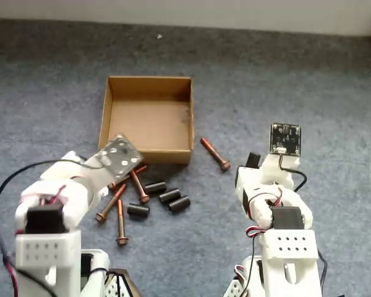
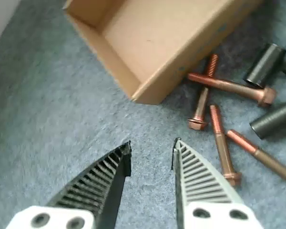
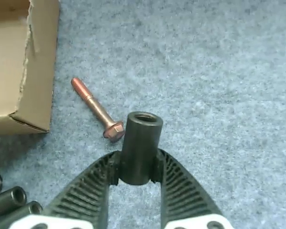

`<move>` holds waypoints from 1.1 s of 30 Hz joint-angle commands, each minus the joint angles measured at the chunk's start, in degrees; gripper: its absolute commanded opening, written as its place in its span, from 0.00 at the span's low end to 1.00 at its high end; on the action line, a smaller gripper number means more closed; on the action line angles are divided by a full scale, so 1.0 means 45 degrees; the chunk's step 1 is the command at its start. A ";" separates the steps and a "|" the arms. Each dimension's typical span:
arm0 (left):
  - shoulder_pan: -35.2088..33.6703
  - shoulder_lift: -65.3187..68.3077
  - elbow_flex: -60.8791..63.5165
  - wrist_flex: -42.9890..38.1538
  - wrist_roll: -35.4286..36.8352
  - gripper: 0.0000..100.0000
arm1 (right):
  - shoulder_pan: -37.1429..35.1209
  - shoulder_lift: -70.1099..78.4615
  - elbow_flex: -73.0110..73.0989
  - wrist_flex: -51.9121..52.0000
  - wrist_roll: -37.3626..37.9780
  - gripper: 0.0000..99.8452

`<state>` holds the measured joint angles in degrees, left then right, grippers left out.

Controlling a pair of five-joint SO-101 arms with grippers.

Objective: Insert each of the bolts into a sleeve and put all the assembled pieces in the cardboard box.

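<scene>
The sleeve (image 3: 140, 148) is off the carpet (image 3: 219, 71), pinched at its lower end by the right gripper (image 3: 136, 163), with its open bore facing away from the wrist and unobstructed. Just beyond it a lone bolt (image 3: 96, 110) lies flat, its hex head nearest the sleeve and its threaded tip towards the corner of the cardboard box (image 3: 38, 71), which holds no assembled piece. The step in hand looks like mating a bolt with this held sleeve. The grip is low on the sleeve, so a sideways push at the mouth could tip it; the shank should come in along the bore's axis, not at an angle. The left gripper (image 2: 152, 143) hangs spread above bare carpet by the box's near corner, with the cluster of bolts (image 2: 222, 143) just beside it. It would do best to take one near the head, leaving the threaded end free. Loose sleeves (image 1: 169, 195) lie beside that cluster.
</scene>
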<state>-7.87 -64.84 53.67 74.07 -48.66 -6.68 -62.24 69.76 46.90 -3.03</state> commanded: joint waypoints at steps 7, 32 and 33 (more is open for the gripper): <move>0.3116 0.4737 -0.1397 -0.0215 -0.6935 0.17 | 0.0830 -0.0147 -0.0127 -0.0303 -0.0117 0.00; 0.3897 1.3060 -0.2999 -0.3302 -0.9397 0.17 | 0.1514 -0.0107 -0.0127 -0.0733 -0.0137 0.00; 0.3897 1.3275 -0.3038 -0.3302 -0.9455 0.17 | 0.1514 -0.0107 -0.0127 -0.0733 -0.0137 0.00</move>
<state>10.07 -7.69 41.63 60.00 -75.91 -0.44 -62.24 69.85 44.88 -3.03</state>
